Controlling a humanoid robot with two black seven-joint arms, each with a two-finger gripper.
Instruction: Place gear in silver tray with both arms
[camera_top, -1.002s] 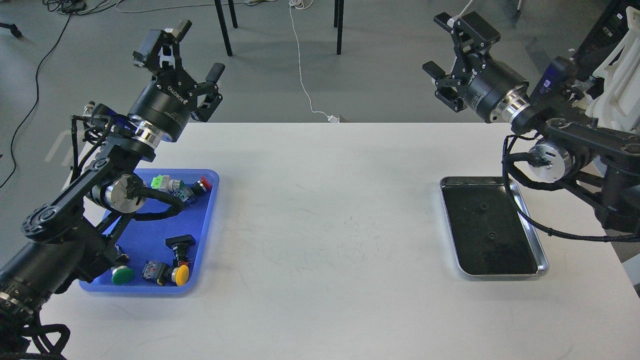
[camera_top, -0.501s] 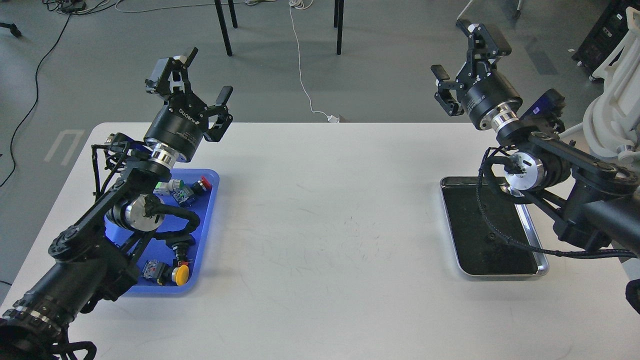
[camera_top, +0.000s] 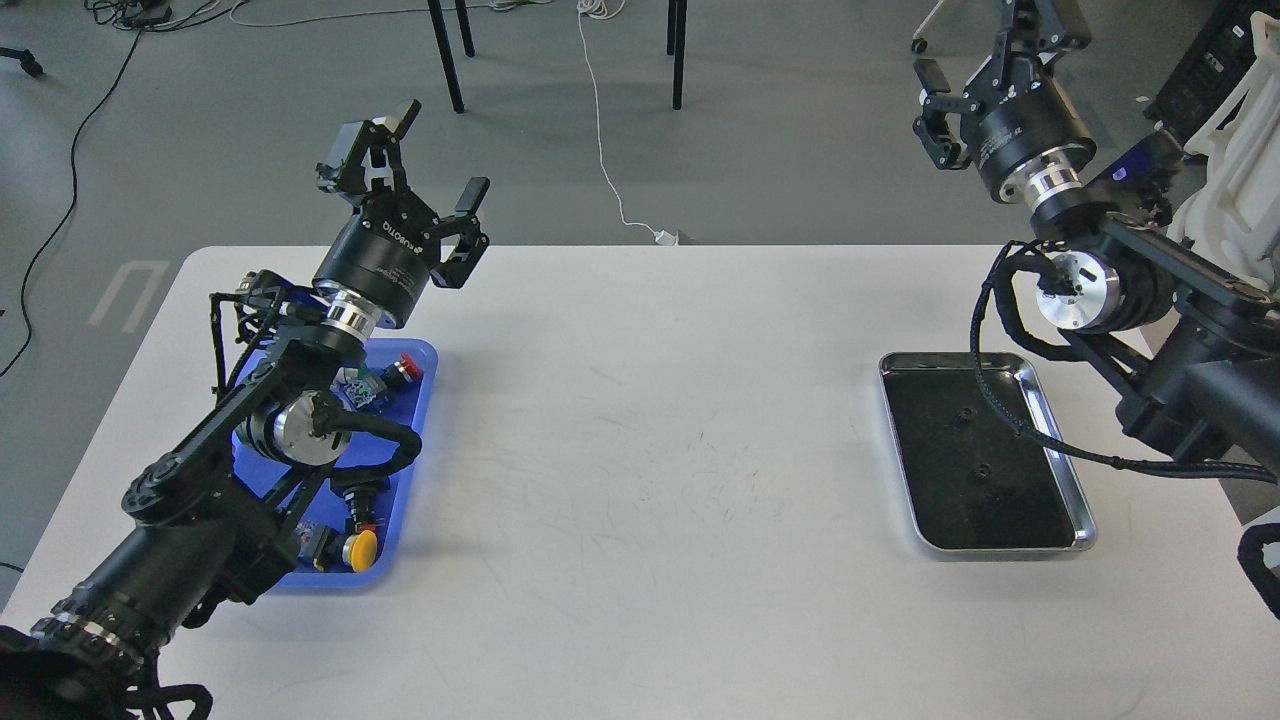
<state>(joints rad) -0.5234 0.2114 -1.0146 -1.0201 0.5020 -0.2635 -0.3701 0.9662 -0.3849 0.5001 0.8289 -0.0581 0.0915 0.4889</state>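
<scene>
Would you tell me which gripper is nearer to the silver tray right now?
Right. The right gripper is raised beyond the silver tray's far end; the left gripper is across the table, above the blue tray.

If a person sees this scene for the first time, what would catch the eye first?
Probably the two black arms raised over the white table, the left claw open above the far left corner and the right claw held high at the far right. Next, the blue tray of coloured push buttons on the left, partly hidden by the left arm, and the silver tray with its black liner on the right.
</scene>
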